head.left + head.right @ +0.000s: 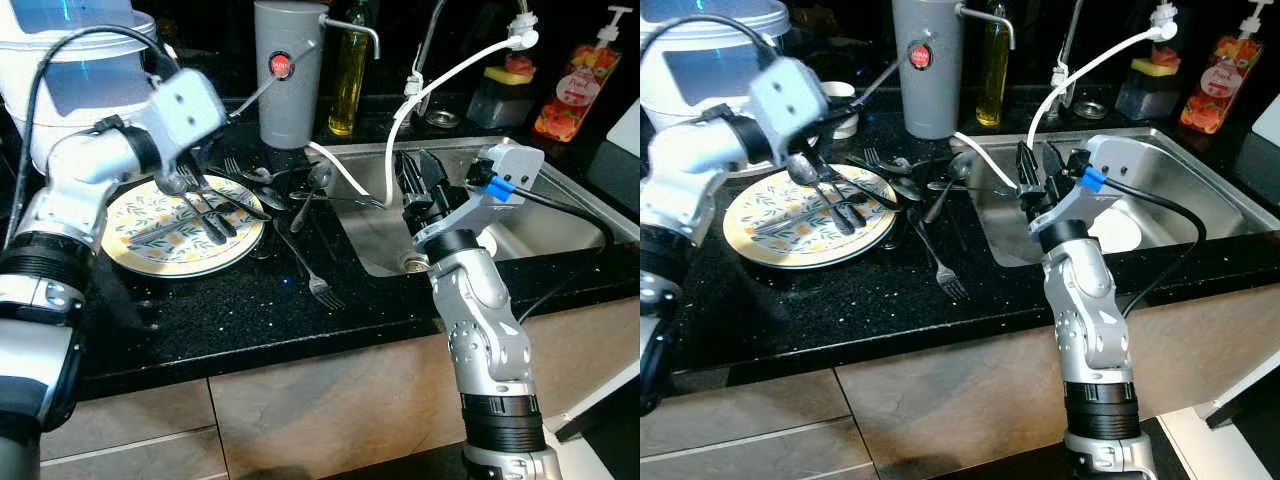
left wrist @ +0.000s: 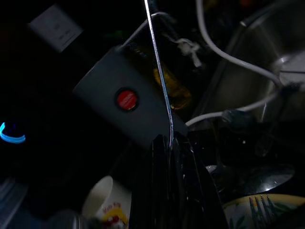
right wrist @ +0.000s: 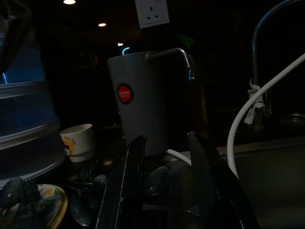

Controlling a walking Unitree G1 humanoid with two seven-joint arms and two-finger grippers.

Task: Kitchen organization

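Left eye view: left hand (image 1: 205,208) pinches a utensil (image 2: 159,76) above the plate (image 1: 140,250).

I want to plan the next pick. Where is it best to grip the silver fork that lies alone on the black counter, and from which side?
Probably grip the silver fork at mid-handle, from above, fingers across its narrow shaft. It lies flat on the black counter, tines toward the front edge, so nothing crowds its middle.

White appliance (image 1: 80,60) cut off at frame edge, sink (image 1: 560,200) partly behind right arm, left wrist view perhaps too dark.
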